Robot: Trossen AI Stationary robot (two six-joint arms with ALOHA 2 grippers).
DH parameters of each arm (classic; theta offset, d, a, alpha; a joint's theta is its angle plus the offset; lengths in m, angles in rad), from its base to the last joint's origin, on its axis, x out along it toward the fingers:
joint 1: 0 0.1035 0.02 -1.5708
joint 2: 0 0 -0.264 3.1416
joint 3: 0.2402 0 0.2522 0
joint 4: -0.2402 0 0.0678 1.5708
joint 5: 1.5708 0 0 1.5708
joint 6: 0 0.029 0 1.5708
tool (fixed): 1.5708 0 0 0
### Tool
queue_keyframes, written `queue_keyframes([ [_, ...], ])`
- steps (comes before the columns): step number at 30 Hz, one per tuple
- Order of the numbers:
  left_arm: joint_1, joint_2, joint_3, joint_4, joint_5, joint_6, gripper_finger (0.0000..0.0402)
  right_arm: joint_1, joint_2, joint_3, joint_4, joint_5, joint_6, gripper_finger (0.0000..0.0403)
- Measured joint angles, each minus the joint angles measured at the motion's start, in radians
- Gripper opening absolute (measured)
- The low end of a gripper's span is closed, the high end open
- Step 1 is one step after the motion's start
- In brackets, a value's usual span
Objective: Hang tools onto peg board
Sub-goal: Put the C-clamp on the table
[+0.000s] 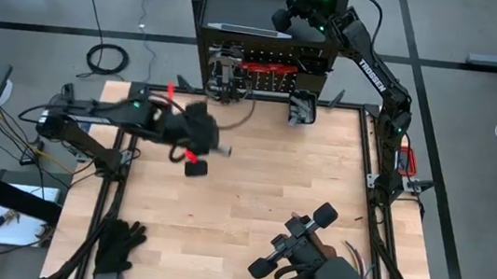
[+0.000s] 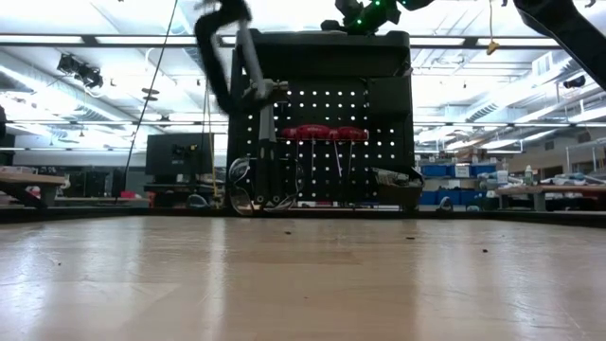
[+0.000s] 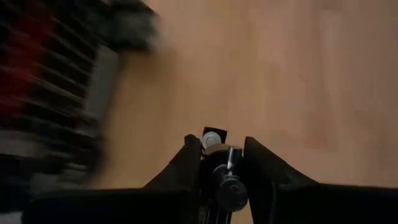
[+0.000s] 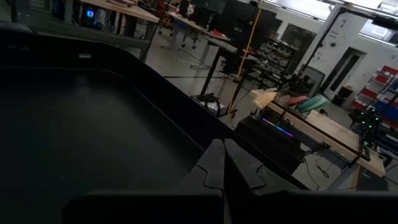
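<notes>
The peg board (image 1: 257, 61) stands upright at the table's far edge. Red-handled tools (image 2: 327, 133) and a grey clamp (image 2: 256, 185) hang on it, and another metal tool (image 1: 301, 108) sits at its foot. My left gripper (image 1: 199, 143), blurred, hangs over the table's left middle, in front of the board, shut on a small tool of dark and silver metal (image 3: 227, 171). A red and black piece (image 1: 195, 162) shows just below it. My right gripper (image 4: 224, 163) is shut and empty, held level high above the board's top (image 1: 290, 18). My left gripper pinches the small metal tool between its two fingers (image 3: 186, 162); a silver shaft with a round knob (image 3: 231, 185) shows in the gap. The fingers slant down toward the table. The tool looks lifted clear of the wood; which part the pads are on is hidden by the fingers.
Black gloves (image 1: 119, 247) lie at the table's near left corner. A dark device on a mount (image 1: 306, 254) stands at the near right. Bare wood (image 1: 273, 170) lies between the left gripper and the right edge. Cables lie on the floor beyond the table.
</notes>
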Motion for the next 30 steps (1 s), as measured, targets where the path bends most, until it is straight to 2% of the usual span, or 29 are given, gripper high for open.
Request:
queue_keyframes([
  [10,0.03,0.001,-0.324,0.024,0.389,-0.171,0.0072,0.0,0.0,0.0,-0.001,0.003,0.0,0.0009],
  [17,0.08,0.001,-0.534,0.226,0.777,-0.207,0.0072,0.0,0.0,0.0,-0.001,0.003,0.0,0.0009],
  [22,0.153,-0.001,-0.61,0.298,0.843,-0.209,0.0072,0.0,0.0,0.0,0.0,0.003,0.0,0.0009],
  [28,0.241,0.0,-0.629,0.282,0.831,-0.134,0.0072,0.001,0.0,0.0,0.001,0.003,0.0,0.0009],
  [30,0.256,0.0,-0.629,0.29,0.794,-0.146,0.0072,0.001,0.0,0.0,0.001,0.003,0.0,0.0009],
])
